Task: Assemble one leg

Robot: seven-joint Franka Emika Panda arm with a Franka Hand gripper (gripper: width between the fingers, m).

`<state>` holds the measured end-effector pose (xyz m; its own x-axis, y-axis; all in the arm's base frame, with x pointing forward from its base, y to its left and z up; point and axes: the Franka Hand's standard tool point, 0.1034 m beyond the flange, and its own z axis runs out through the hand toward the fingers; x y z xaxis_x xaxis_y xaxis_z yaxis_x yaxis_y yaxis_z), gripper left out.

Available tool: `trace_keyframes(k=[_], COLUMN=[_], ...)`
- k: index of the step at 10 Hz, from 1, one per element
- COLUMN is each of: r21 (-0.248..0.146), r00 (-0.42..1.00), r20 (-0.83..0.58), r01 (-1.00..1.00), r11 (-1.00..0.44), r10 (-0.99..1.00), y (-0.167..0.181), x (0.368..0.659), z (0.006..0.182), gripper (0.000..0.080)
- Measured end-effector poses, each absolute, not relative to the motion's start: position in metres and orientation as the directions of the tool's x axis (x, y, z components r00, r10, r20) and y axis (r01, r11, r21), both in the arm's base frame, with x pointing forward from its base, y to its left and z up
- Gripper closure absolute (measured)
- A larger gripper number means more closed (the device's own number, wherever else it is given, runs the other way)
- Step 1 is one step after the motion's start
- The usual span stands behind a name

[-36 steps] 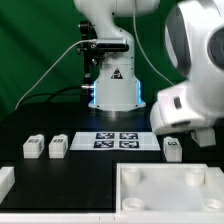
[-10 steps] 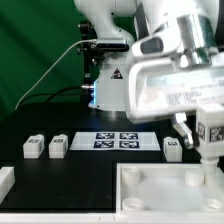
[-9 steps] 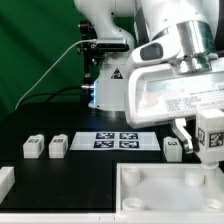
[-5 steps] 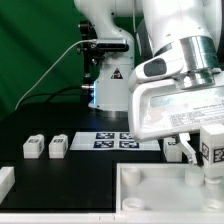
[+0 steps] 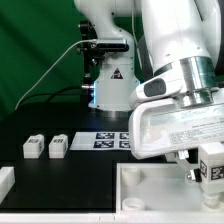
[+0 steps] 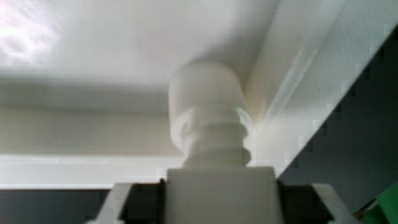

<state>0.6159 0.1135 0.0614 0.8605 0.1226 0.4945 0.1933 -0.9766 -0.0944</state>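
Pincer is clamped on a leg, holding it upright over the tray corner, I guess to line up a socket.

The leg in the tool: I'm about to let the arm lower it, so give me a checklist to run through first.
1. Grip: ok. The tool is shut on the leg.
2. Leg over the tray-like piece: ok. The wrist view shows white surface below it, close to an edge.
3. Leg's tip lined up with its seat: cannot tell. Neither view shows whether the seat lies directly beneath it.
4. Leg touching the tray-like piece: cannot tell.
5. Two spare legs out of the way: ok. Both sit at the exterior view's left.
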Motion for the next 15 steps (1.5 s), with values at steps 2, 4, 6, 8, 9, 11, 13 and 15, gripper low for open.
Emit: trace_keyframes(k=[2,4,6,8,9,11,13,15], r21=[-0.094,-0.094,-0.090,-0.091,-0.089,-0.077,-0.053,-0.042], r00=[0.856,0.855,0.857,0.862,0.854,0.829,0.824,0.832], r20=[0.502,0.504,0.501,0.494,0.508,0.550,0.559,0.551], r01=[0.197,0.196,0.189,0.185,0.185,0.166,0.149,0.104], r11=[-0.976,-0.976,-0.978,-0.978,-0.979,-0.983,-0.987,-0.994], r10=[0.124,0.123,0.120,0.117,0.115,0.097,0.094,0.064], y=[0.117,0.117,0.110,0.108,0.110,0.116,0.117,0.119], x=[0.616,0.618,0.619,0.617,0.617,0.616,0.615,0.615], z=[0.061,0.061,0.056,0.050,0.050,0.045,0.044,0.044], gripper=[0.0508,0.0508,0.0508,0.0508,0.0508,0.0508,0.0508,0.0508])
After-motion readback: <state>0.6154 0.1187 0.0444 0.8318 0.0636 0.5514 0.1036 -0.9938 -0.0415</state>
